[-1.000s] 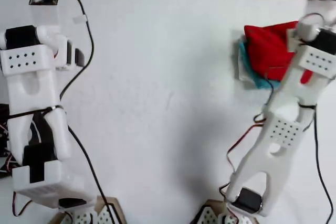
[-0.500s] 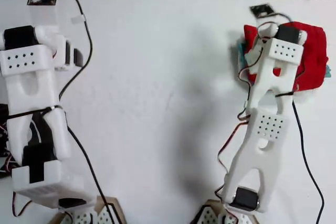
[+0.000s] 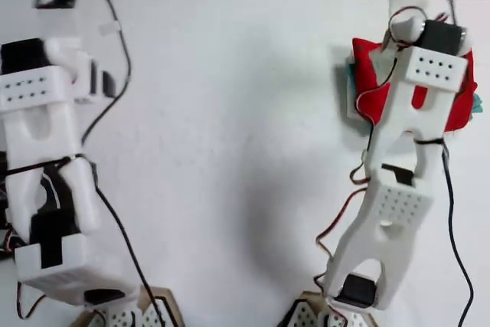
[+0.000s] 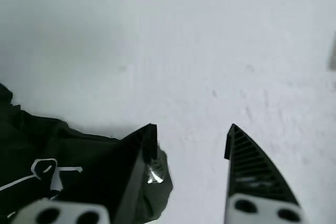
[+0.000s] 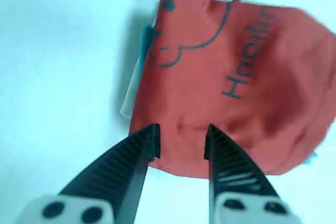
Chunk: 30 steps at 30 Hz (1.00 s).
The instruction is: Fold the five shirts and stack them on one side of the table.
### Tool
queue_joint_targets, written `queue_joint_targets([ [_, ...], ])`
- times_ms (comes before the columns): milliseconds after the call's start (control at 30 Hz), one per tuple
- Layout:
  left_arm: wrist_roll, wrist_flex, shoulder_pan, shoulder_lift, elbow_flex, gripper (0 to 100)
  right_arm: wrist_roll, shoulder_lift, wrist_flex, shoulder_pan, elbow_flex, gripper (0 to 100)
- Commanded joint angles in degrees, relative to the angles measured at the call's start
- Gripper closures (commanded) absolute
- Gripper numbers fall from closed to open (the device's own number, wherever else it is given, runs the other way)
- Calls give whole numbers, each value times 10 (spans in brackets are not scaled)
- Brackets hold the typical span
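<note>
The folded red shirt (image 3: 367, 82) tops a stack (image 5: 226, 77) near the far right corner of the table (image 3: 230, 112) below the open, empty right gripper (image 5: 182, 135), while a crumpled black shirt (image 4: 63, 150) by the open, empty left gripper (image 4: 191, 132) awaits folding.

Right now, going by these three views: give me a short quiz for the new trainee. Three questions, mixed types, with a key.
1. True or false: the red shirt lies on top of the stack, with teal cloth showing under its edge.
2. The right gripper is: A) shut on the red shirt; B) open, over the red shirt's edge; C) open over bare table.
3. Fill in: the garment lying at the left gripper is ___ in colour.

Key: 1 true; 2 B; 3 black.
</note>
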<state>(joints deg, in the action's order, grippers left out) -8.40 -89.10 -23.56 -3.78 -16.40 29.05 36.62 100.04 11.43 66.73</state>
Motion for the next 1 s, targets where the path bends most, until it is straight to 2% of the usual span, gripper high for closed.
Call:
queue_joint_targets([
  [0, -56, -10, -79, 28, -27, 766, -40, -109, 13, -5, -5, 854],
  [100, -120, 10, -164, 14, -29, 764, -43, -189, 13, -22, -58, 853],
  [233, -179, 42, -269, -40, -53, 763, -42, -318, 13, -58, -207, 841],
  [367, -221, 23, -330, -133, -95, 762, -11, -442, 10, -107, -401, 738],
  [433, -240, -2, -334, -184, -108, 762, 15, -489, 8, -132, -489, 698],
  [567, -246, -38, -333, -281, -133, 762, 27, -553, 8, -167, -611, 693],
  [867, -251, -84, -316, -422, -197, 768, 30, -625, 8, -167, -730, 693],
  [933, -250, -107, -297, -435, -209, 819, 30, -631, -1, -167, -758, 693],
  [967, -246, -117, -286, -438, -215, 881, 30, -631, -12, -165, -774, 693],
])
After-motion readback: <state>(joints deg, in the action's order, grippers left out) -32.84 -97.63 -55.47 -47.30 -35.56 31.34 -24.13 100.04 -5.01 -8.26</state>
